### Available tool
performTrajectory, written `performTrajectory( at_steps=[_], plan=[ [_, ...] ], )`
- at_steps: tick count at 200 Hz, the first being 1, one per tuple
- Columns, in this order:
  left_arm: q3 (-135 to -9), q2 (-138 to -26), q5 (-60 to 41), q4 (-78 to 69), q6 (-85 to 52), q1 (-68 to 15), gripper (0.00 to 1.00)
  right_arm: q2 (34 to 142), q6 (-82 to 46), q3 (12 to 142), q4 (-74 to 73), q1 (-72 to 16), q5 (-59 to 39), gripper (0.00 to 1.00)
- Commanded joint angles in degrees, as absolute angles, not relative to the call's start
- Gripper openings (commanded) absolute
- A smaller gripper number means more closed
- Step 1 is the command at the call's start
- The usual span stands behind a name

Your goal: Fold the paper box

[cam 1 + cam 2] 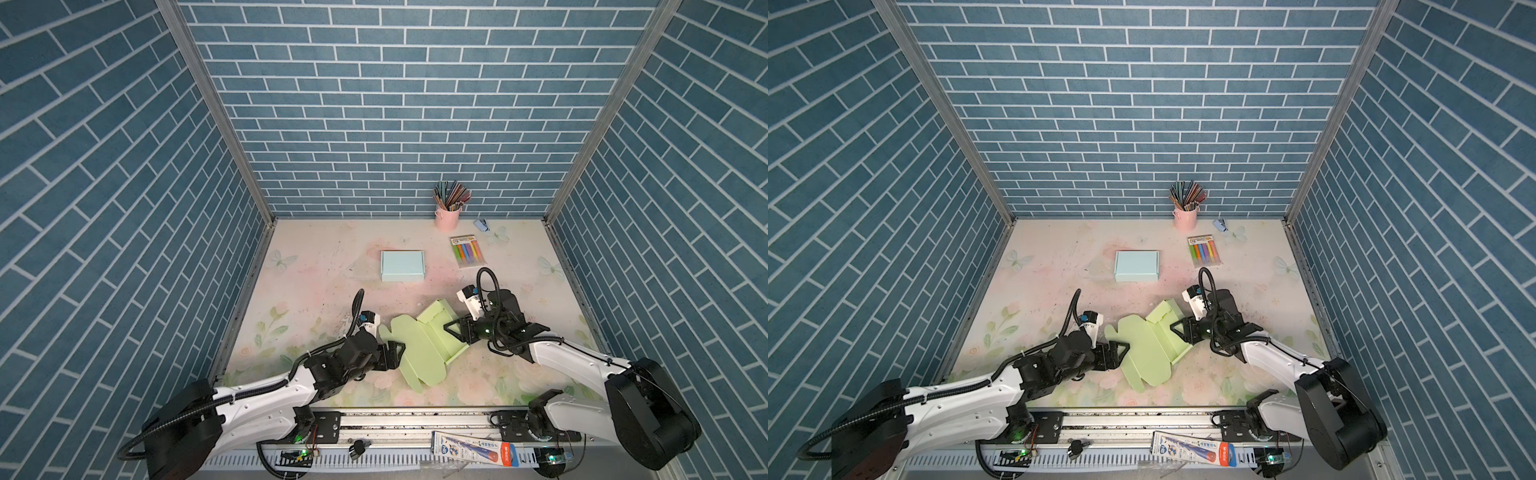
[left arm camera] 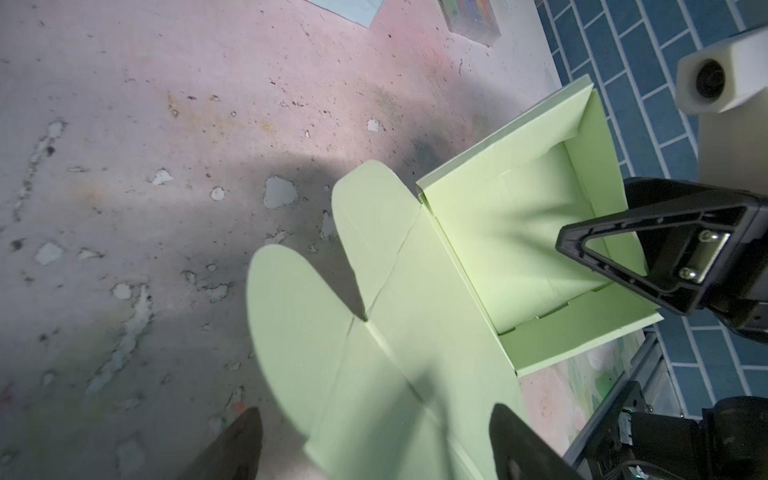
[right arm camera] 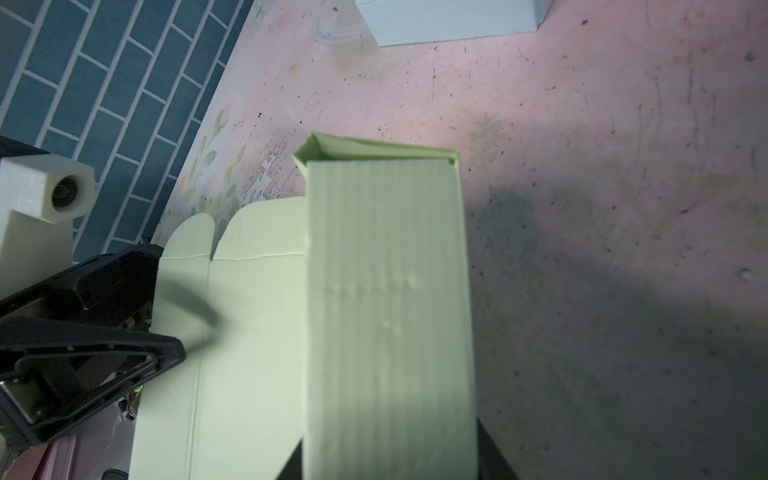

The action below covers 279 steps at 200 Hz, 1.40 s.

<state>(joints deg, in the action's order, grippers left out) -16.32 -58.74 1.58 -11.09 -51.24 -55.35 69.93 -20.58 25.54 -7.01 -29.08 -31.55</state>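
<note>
The pale green paper box (image 1: pixel 419 353) (image 1: pixel 1148 355) lies half-folded at the front middle of the table, with its tray part (image 2: pixel 511 232) toward the right arm and its rounded lid flaps (image 2: pixel 299 316) toward the left arm. My left gripper (image 1: pixel 398 355) (image 2: pixel 380 453) is open. Its fingers (image 2: pixel 243 449) straddle the lid panel's edge without pinching it. My right gripper (image 1: pixel 457 332) (image 3: pixel 390 461) is shut on the tray's raised wall flap (image 3: pixel 386 291), one finger (image 2: pixel 623 257) inside the tray and the other behind the wall.
A folded light-blue box (image 1: pixel 402 266) sits behind the green one. At the back right stand a pink cup of pencils (image 1: pixel 448 212), a marker pack (image 1: pixel 468 251) and a small blue item (image 1: pixel 482 225). Brick-patterned walls enclose three sides, and a metal rail (image 1: pixel 415 419) runs along the front.
</note>
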Motion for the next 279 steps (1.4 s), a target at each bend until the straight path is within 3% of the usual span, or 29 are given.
performTrajectory(
  at_steps=[1,45,94,143,171,279],
  plan=[
    [-17.6,-60.1,0.7,-16.6,-53.2,-55.2,0.69,68.8,-20.0,24.5,-8.4,-28.9,-32.1,0.41],
    [-21.7,-61.6,2.5,-12.8,-53.1,-55.0,0.21,69.0,-19.5,23.7,-9.3,-28.9,-32.8,0.45],
    [-27.2,-63.2,2.9,-3.8,-49.8,-54.1,0.01,65.9,-17.5,23.2,-7.0,-29.2,-31.8,0.62],
    [-37.0,-64.3,1.8,13.1,-40.8,-49.5,0.0,58.0,-17.5,19.8,-10.0,-31.9,-34.1,0.8],
    [-41.4,-65.4,-0.1,18.9,-36.0,-46.4,0.0,56.9,-17.9,19.1,-11.9,-33.3,-34.2,0.85],
    [-64.8,-73.5,2.0,44.8,-18.0,-45.3,0.0,48.6,-16.1,27.8,2.8,-33.2,-24.2,0.82]
  ],
)
